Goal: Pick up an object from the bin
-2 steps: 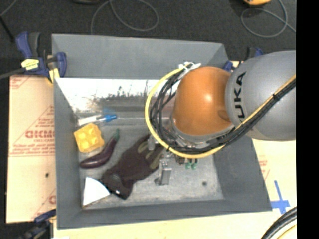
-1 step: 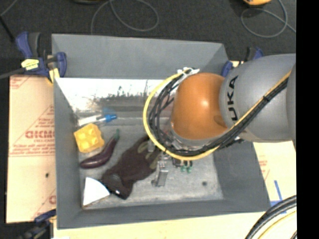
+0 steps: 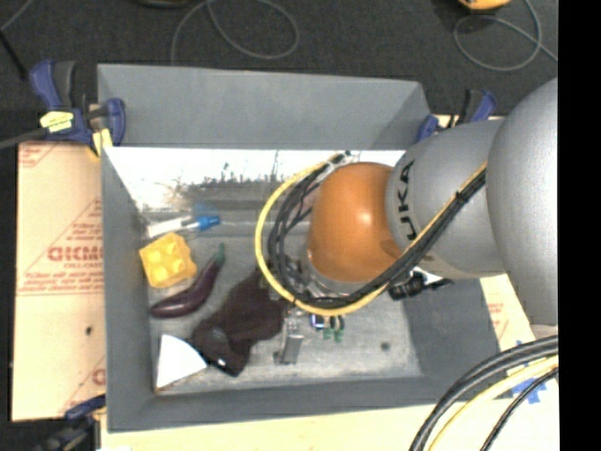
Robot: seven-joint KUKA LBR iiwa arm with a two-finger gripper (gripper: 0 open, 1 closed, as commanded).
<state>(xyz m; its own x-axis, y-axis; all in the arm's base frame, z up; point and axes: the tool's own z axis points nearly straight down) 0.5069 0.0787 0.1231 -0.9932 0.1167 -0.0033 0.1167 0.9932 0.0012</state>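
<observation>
Grey bin w/ yellow block, eggplant, dark cloth; claw beside cloth.

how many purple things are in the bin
2: a purple toy eggplant at the left, by the yellow block, and a dark purple cloth in the middle, next to the gripper. The arm may hide others.

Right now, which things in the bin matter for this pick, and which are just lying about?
In play: grey bin; gripper, low near the bin's front wall; dark maroon crumpled cloth, the thing nearest to it.

Lying about: purple toy aubergine; yellow ridged block; white triangular piece in the front left corner; blue-capped pen by the back wall.
</observation>
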